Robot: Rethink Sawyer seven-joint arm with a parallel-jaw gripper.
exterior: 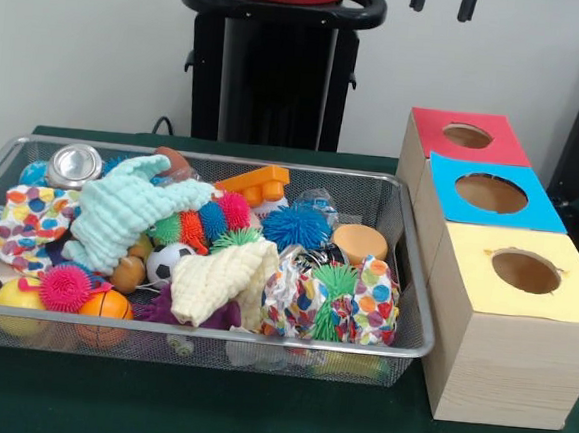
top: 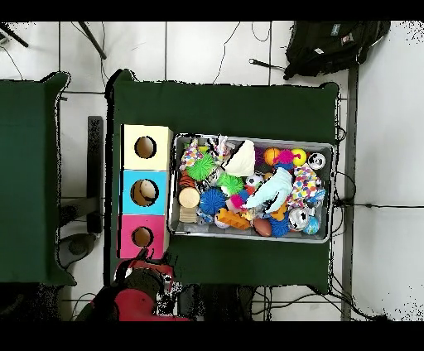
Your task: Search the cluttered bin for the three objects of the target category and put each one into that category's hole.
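A wire mesh bin (exterior: pixel 210 337) on the green table holds a heap of mixed items. Among them are a mint cloth (exterior: pixel 119 213), a cream cloth (exterior: pixel 219 281), a blue spiky ball (exterior: pixel 296 225), a pink spiky ball (exterior: pixel 65 287), a small basketball (exterior: pixel 105 307), a soccer ball (exterior: pixel 171 260), a metal can (exterior: pixel 73 164) and an orange block (exterior: pixel 255 184). Right of the bin stand three wooden boxes with round holes, topped red (exterior: pixel 432 127), blue (exterior: pixel 453 174) and yellow (exterior: pixel 465 281). My gripper (exterior: pixel 443 0) shows only two tips at the top edge, open and holding nothing, far above the boxes.
Polka-dot fabric bundles (exterior: pixel 33 221) lie at the bin's left and front right. From overhead, the bin (top: pixel 252 237) sits right of the yellow (top: pixel 132 137), blue (top: pixel 131 182) and red (top: pixel 131 247) boxes. A black bag (top: pixel 331 45) lies on the floor beyond the table.
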